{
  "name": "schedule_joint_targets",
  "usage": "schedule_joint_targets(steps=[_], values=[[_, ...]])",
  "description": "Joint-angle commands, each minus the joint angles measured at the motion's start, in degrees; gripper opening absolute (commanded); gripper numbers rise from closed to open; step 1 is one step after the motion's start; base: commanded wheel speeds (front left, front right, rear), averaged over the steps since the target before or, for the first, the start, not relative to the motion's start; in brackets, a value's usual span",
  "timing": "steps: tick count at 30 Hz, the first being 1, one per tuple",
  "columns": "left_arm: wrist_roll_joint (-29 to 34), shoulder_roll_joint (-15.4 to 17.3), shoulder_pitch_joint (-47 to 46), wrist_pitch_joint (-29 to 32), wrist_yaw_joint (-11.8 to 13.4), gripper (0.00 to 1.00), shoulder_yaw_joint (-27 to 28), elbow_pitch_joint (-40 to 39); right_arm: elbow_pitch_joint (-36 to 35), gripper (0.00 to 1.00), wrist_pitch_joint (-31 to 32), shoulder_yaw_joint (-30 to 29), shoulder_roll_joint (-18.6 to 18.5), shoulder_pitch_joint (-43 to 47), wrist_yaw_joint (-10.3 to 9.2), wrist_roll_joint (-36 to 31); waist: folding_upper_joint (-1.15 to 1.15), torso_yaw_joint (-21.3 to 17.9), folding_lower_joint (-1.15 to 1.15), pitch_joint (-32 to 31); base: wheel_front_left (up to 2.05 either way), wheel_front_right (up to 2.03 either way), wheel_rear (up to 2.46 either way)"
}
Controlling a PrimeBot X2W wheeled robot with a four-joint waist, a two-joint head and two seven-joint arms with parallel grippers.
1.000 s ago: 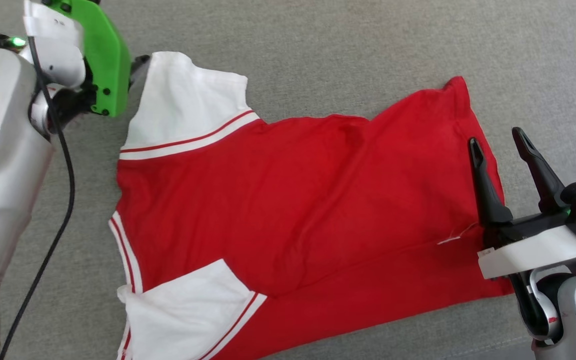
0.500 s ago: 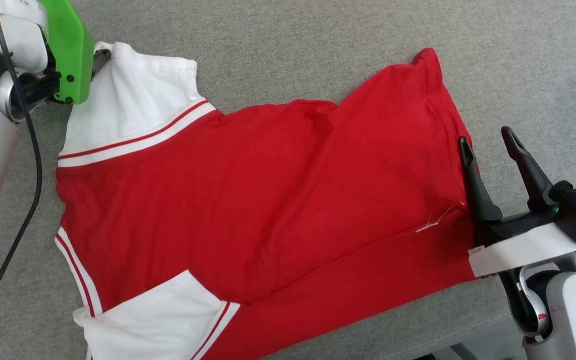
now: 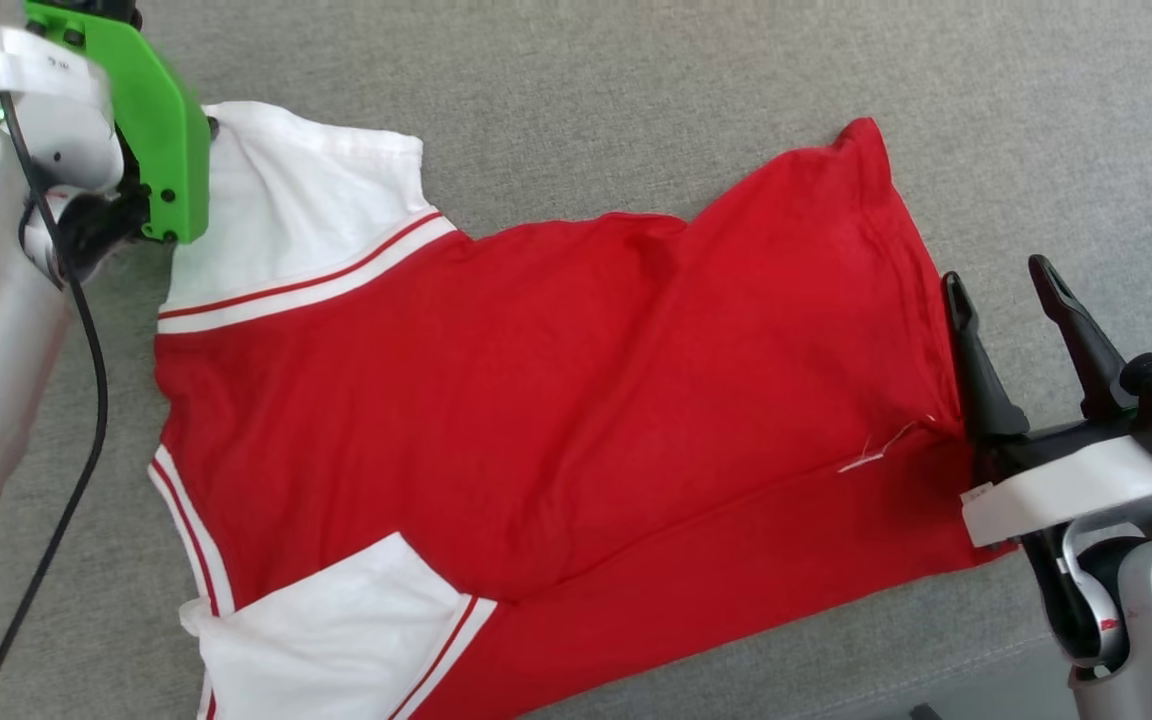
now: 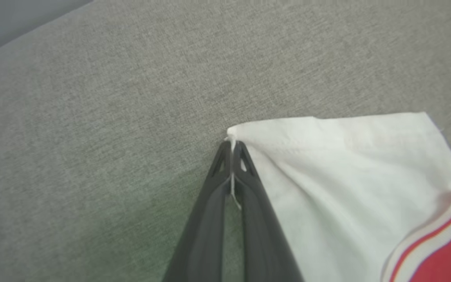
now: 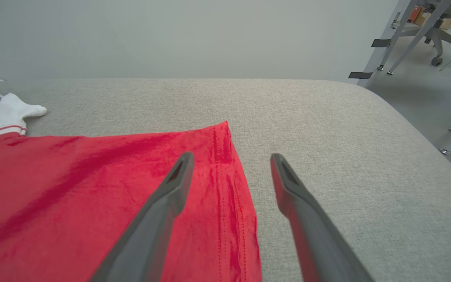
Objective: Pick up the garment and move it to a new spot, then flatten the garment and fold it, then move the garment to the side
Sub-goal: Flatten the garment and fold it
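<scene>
The garment (image 3: pixel 556 400) lies spread on the grey surface, red body with white sleeves and striped trim. My left gripper (image 3: pixel 208 128) is at the far white sleeve's corner, mostly behind its green housing. In the left wrist view that gripper (image 4: pixel 231 144) is shut on the sleeve (image 4: pixel 347 176) at its very tip, with a sliver of white cloth between the fingers. My right gripper (image 3: pixel 998 280) stands open at the garment's hem. In the right wrist view one finger (image 5: pixel 170 188) lies over the red cloth (image 5: pixel 73 188) and the other over bare grey surface.
The grey upholstered surface (image 3: pixel 636 90) stretches beyond the garment on all sides. Its right edge (image 5: pixel 425 129) drops to a floor with chair and table legs (image 5: pixel 405 23). A black cable (image 3: pixel 96 400) hangs along my left arm.
My left gripper has closed on the corner of the far white sleeve. The head camera has shifted a little. The right gripper stays open beside the hem.
</scene>
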Motion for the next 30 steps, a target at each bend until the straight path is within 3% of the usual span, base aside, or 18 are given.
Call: schedule_joint_targets(steps=[1, 9, 16, 21, 25, 30], values=[[-0.54, -0.07, 1.45, -1.04, -0.11, 0.0, 0.04, 0.11, 0.17, 1.0, 0.51, -0.41, -0.52, -0.59, -0.05, -0.14, 0.0, 1.64, 0.0, -2.13, 0.0, 0.0, 0.0], [-3.17, 0.17, 4.63, -7.5, -0.11, 0.0, -0.25, -5.53, 0.43, 1.0, 10.22, -0.85, -6.03, 0.27, -0.05, 0.89, 0.0, 5.99, 0.0, -7.55, 0.0, 0.0, 0.0], [-3.56, 2.9, 9.78, -8.38, 1.21, 0.0, -0.55, -16.97, 0.17, 1.0, 27.21, -0.12, -13.63, -2.28, -0.05, 6.45, 0.0, 10.12, 0.0, -8.9, 0.0, 0.0, 0.0], [-3.21, 6.27, 14.78, -8.92, 5.97, 0.0, 0.17, -30.82, 1.09, 1.0, 39.7, 0.63, -18.67, -8.4, -0.05, 11.06, 0.0, 12.74, 0.0, -7.13, 0.0, 0.0, 0.0], [-2.84, 8.76, 18.54, -9.35, 9.98, 0.0, 0.92, -41.18, 4.46, 1.0, 47.23, 1.18, -20.14, -14.56, -0.05, 13.64, 0.0, 14.48, 0.0, -5.1, 0.0, 0.0, 0.0], [-2.14, 10.7, 21.06, -9.2, 13.26, 0.0, 1.31, -50.23, 10.23, 1.0, 52.52, 1.98, -21.05, -21.62, -0.05, 13.89, 0.0, 16.74, 0.0, -2.74, 0.0, 0.0, 0.0]])
